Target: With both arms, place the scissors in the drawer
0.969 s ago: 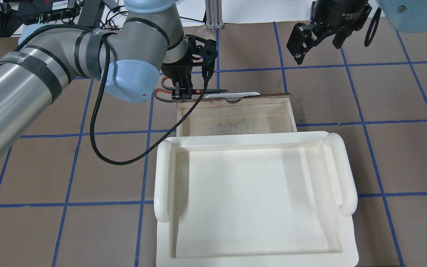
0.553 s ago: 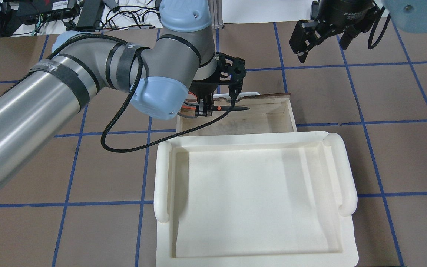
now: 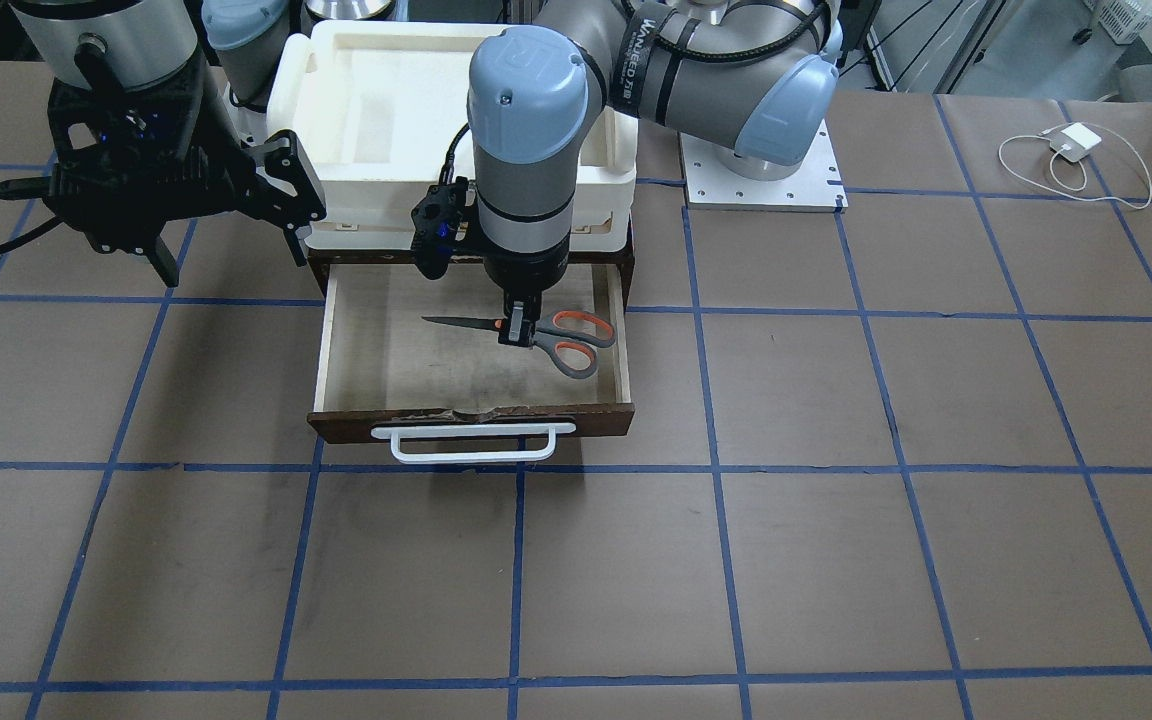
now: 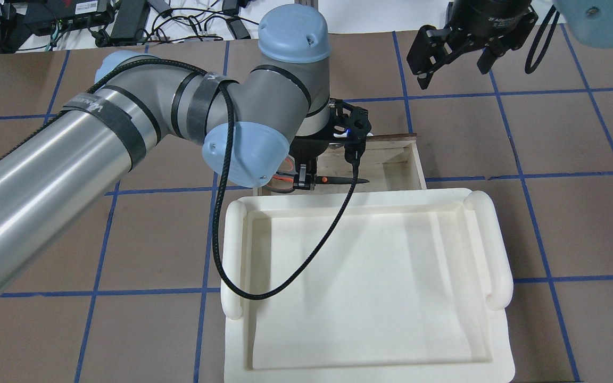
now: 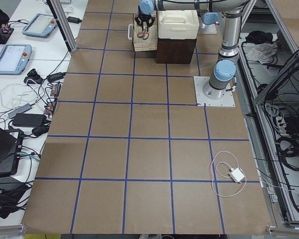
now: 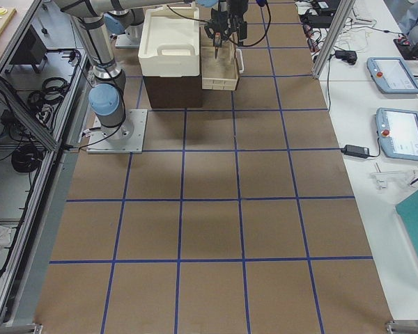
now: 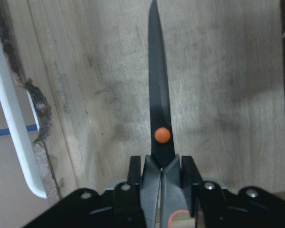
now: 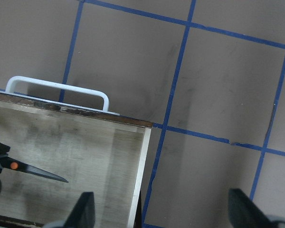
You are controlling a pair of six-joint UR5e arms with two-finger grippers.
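The scissors (image 3: 556, 338) have dark blades, grey loops lined orange-red and an orange pivot dot. My left gripper (image 3: 514, 330) is shut on them just behind the pivot and holds them level over the pale floor of the open drawer (image 3: 386, 350), blades pointing to the robot's right. The left wrist view shows the grey handle shanks between my pads above the drawer floor (image 7: 218, 95). In the overhead view the left gripper (image 4: 304, 182) holds the scissors (image 4: 338, 181) inside the drawer (image 4: 391, 159). My right gripper (image 4: 453, 66) is open and empty, beyond the drawer's right side.
The drawer's white bar handle (image 3: 481, 445) faces away from the robot. The cream-white foam tray (image 4: 234, 255) sits on the cabinet above the drawer's rear. A white charger with cable (image 3: 1076, 140) lies far off on the table.
My left arm has carried the scissors from beyond the drawer's front left corner to the right and back toward the robot, over the drawer floor. The right gripper has barely moved.
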